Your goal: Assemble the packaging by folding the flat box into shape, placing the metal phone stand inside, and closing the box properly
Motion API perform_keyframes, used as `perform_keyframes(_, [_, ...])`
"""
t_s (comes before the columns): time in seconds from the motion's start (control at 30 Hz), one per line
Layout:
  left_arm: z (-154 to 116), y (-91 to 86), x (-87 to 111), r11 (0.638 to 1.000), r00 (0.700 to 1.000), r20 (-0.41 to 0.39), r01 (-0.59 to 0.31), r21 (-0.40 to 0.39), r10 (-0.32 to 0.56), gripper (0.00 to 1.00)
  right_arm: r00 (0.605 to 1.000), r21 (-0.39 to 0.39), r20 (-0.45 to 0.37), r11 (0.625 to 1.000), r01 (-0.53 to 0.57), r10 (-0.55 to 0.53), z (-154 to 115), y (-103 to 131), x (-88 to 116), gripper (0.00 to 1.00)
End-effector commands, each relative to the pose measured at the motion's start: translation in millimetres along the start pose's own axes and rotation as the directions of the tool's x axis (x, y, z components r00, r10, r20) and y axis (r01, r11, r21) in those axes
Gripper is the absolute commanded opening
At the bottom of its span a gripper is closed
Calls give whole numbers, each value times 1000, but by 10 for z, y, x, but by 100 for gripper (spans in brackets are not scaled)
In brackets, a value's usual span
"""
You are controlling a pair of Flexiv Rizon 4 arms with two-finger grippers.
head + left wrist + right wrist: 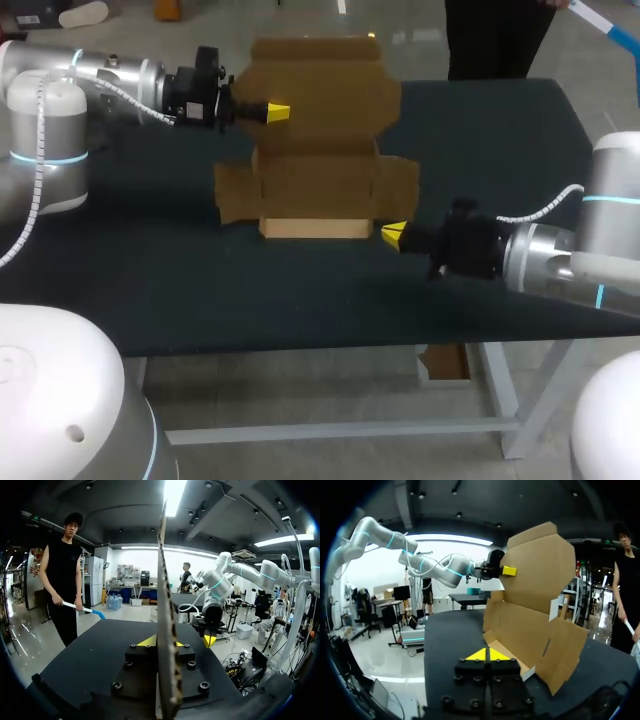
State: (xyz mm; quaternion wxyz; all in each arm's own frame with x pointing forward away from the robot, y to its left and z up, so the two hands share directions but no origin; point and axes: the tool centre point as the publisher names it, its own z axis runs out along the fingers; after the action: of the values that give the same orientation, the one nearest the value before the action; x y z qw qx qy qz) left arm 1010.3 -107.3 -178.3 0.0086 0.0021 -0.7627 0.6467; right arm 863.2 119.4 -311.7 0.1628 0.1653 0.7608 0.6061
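- One dark table top (480, 140), bearing the box at its middle toward the far edge; bare surface is lying open on both sides and along the near edge.
- One brown corrugated cardboard box (318, 185), partly folded: its tall lid panel (315, 85) is standing upright at the far side, and its side flaps are spreading left and right.
- The left gripper (276, 112) is clamping the lid panel's left edge, with the panel running edge-on between its fingers.
- The right gripper (392, 234) is lying low just beside the box's front right corner, fingers pressed together on nothing.
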Motion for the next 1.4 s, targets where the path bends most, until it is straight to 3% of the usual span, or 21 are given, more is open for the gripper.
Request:
perform_keyframes(0.03, [-25,7,24,1000,1000,-1,-5,3,5,0,1000,-7,31,1000,-7,7,119,-44,31,0])
perform_keyframes(0.33, [-38,12,19,1000,1000,-4,-8,17,8,0,986,-18,135,995,-99,101,237,-114,58,0])
perform_keyframes(0.77, [-41,15,15,1000,1000,-5,-7,17,7,0,986,-18,135,995,-99,101,237,-114,58,0])
perform_keyframes(1.1, [-41,15,15,1000,1000,-5,-7,17,7,0,987,-55,107,992,-113,119,676,-298,121,0])
perform_keyframes(1.4, [-41,15,15,1000,1000,-5,-7,17,7,0,981,-63,120,988,-144,151,909,-448,244,0])
